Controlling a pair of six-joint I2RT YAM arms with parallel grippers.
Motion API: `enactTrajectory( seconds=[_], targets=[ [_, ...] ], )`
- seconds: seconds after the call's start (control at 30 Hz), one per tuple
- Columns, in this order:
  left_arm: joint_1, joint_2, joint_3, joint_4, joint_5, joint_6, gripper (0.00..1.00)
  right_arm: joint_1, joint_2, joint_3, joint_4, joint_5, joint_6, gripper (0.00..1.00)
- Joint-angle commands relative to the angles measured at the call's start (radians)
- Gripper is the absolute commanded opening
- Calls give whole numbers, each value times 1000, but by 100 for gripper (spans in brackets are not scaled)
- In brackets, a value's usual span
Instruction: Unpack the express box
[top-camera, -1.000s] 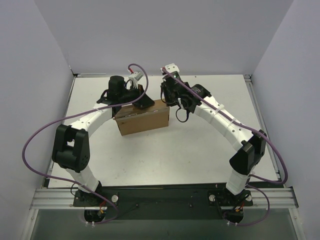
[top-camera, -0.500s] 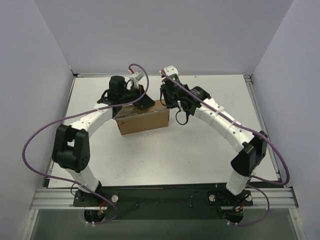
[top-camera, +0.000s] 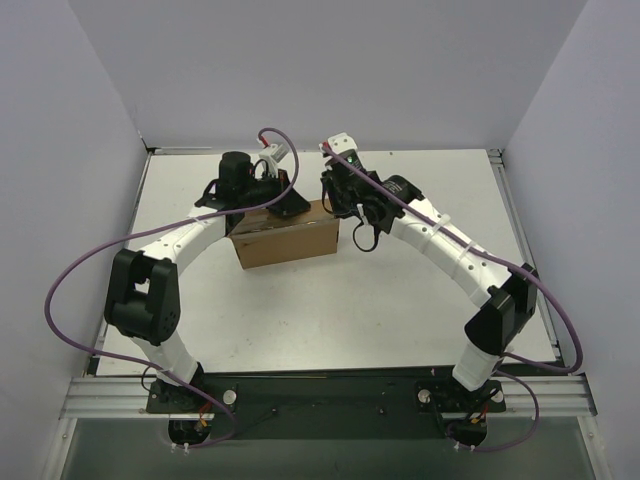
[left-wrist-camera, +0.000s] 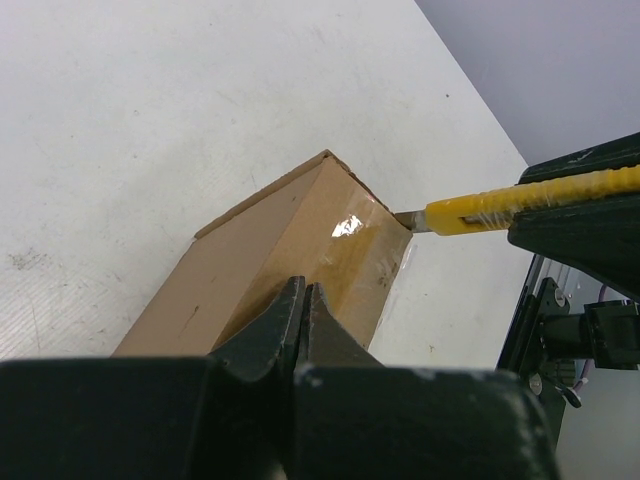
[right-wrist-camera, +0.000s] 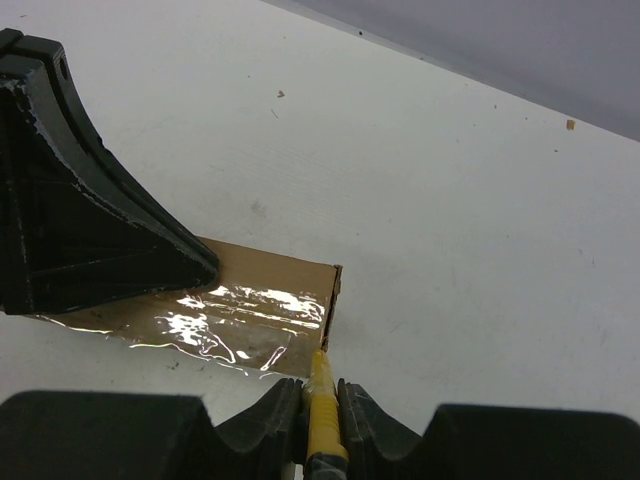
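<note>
The express box (top-camera: 285, 238), plain brown cardboard, stands on the white table with shiny clear tape along its top (right-wrist-camera: 250, 310). My left gripper (left-wrist-camera: 305, 292) is shut with nothing between its fingers, and it rests tip down on the box top (left-wrist-camera: 300, 240); the right wrist view shows it as a black wedge (right-wrist-camera: 100, 230). My right gripper (right-wrist-camera: 320, 392) is shut on a yellow utility knife (right-wrist-camera: 322, 405). The knife (left-wrist-camera: 500, 205) points at the box's right end, and its blade tip touches the top corner at the taped seam.
Pale purple walls close the white table (top-camera: 400, 290) in at the back and on both sides. A metal rail (top-camera: 330, 395) with both arm bases runs along the near edge. Purple cables loop off both arms.
The right arm's elbow has swung slightly outward to the right while the knife stays at the box's end. The left gripper and the box have not moved.
</note>
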Motion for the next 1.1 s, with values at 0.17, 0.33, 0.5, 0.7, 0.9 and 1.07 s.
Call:
enactTrajectory(
  seconds=[0.17, 0.33, 0.5, 0.7, 0.9, 1.07],
  targets=[
    [-8, 49, 12, -99, -75, 41, 0, 14, -69, -29, -74, -40, -45, 0],
    [-8, 49, 15, -112, -78, 55, 0, 34, -116, 17, -111, -33, -105, 0],
    [-8, 49, 9, -116, -78, 59, 0, 34, -138, 25, -151, -36, -119, 0],
    [-8, 51, 15, -122, -80, 64, 0, 31, -170, 25, -191, -31, -129, 0],
    [-8, 58, 36, -111, -48, 61, 0, -7, -175, -88, -125, 15, -117, 0],
    [-7, 60, 87, -116, 26, 64, 0, -44, -161, -82, -90, 4, -143, 0]
  ],
)
